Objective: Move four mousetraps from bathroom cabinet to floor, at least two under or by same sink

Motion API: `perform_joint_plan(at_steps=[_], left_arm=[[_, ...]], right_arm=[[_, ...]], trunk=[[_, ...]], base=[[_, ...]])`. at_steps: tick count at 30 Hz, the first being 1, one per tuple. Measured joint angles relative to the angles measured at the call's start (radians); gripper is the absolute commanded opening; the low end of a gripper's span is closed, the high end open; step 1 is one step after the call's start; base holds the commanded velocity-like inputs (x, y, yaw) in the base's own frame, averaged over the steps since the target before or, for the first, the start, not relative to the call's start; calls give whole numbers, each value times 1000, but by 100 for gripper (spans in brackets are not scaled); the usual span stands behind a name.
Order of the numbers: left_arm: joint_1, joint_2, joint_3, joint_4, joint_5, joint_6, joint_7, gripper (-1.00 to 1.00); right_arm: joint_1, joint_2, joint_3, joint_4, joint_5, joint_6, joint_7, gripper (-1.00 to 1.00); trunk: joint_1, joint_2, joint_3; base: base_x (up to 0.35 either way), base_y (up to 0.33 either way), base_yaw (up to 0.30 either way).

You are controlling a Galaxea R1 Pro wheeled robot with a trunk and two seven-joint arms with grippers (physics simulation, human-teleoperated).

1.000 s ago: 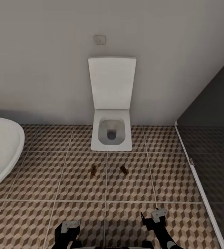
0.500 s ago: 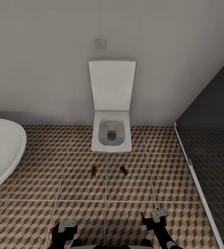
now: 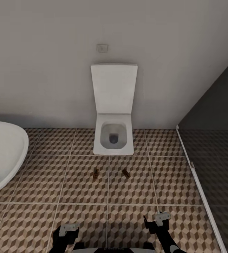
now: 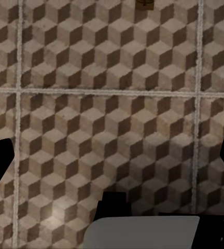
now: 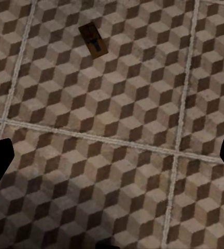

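Two mousetraps, small brown boards, lie on the cube-patterned bathroom floor (image 3: 57, 182) in front of the toilet: one mousetrap (image 3: 96, 174) to the left, the other mousetrap (image 3: 125, 173) to the right. The left one is at the frame's edge in the left wrist view (image 4: 144, 3). The right one appears in the right wrist view (image 5: 93, 40). My left gripper (image 3: 65, 233) (image 4: 112, 166) and right gripper (image 3: 157, 221) (image 5: 112, 161) hang open and empty over bare tiles, well short of the traps. The cabinet and the bathroom sink are out of view.
A white square toilet (image 3: 114, 138) with its lid up stands against the pale wall straight ahead. A white oval bathtub (image 3: 1, 154) curves in from the left. A dark glass shower partition (image 3: 212, 140) with a white floor rail closes off the right.
The whole head view has shifted a little, so the camera has moved slightly back. Both mousetraps lie where they were and both grippers stay open.
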Motion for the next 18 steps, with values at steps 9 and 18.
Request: perform_joint_plan(at_steps=[9, 18], left_arm=[[0, 0, 0, 0, 0, 0, 0, 100], [0, 0, 0, 0, 0, 0, 0, 100]], right_arm=[[0, 0, 0, 0, 0, 0, 0, 100], [0, 0, 0, 0, 0, 0, 2, 100]], trunk=[[-35, 63, 39], [-69, 126, 72]], base=[[0, 0, 0], [0, 0, 0]])
